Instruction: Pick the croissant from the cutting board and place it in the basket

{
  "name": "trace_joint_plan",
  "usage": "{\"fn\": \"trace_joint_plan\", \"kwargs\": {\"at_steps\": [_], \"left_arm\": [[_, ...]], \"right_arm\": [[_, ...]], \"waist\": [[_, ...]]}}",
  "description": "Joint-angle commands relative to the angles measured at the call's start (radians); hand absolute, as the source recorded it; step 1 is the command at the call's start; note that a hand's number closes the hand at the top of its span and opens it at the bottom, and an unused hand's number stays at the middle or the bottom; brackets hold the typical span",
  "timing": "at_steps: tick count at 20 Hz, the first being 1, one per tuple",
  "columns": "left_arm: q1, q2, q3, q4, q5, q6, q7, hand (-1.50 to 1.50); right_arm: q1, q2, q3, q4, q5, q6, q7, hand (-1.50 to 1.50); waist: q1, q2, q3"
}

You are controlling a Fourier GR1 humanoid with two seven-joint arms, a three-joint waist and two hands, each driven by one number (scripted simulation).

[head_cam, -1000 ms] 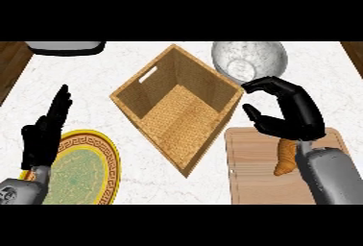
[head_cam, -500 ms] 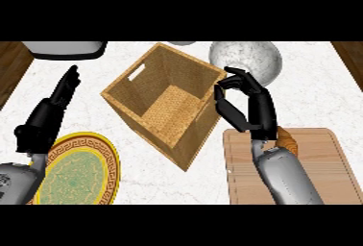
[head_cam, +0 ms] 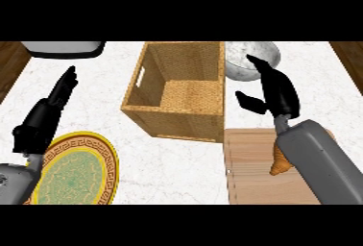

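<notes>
Right hand point(head_cam: 276, 93) open, empty, above board point(head_cam: 248, 163), beside basket point(head_cam: 181, 91). Croissant point(head_cam: 281, 162) under my forearm; pull back, lower, curl round it. Left hand point(head_cam: 46, 117) open, resting.

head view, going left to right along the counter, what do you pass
left hand → plate → basket → right hand, with the cutting board and croissant below it. The bowl behind that hand overlaps it, so I leave it out.
</notes>
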Motion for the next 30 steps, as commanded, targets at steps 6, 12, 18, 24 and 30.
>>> {"fn": "trace_joint_plan", "kwargs": {"at_steps": [6, 12, 18, 24, 30], "left_arm": [[-0.003, 0.002, 0.013, -0.005, 0.009, -0.013, -0.007, 0.00], [0.008, -0.045, -0.004, 0.010, -0.017, 0.007, -0.024, 0.00], [0.049, 0.019, 0.062, -0.062, 0.027, -0.054, 0.003, 0.00], [0.004, -0.020, 0.068, 0.015, -0.011, -0.058, -0.024, 0.00], [0.022, -0.044, 0.058, -0.041, -0.031, -0.046, 0.008, 0.00]], "right_arm": [[-0.219, -0.108, 0.124, 0.025, -0.109, 0.703, 0.384, -1.50], [-0.327, -0.083, 0.046, 0.003, -0.308, 0.984, 0.629, -1.50], [-0.290, -0.125, 0.015, -0.017, -0.374, 1.006, 0.694, -1.50], [-0.218, -0.150, 0.057, -0.013, -0.333, 0.991, 0.619, -1.50], [-0.136, -0.148, 0.104, 0.041, -0.300, 1.002, 0.571, -1.50]], "waist": [[0.009, 0.004, 0.008], [-0.011, 0.014, 0.014], [-0.004, 0.013, 0.015], [-0.006, 0.021, 0.016], [0.004, 0.022, 0.016]]}}
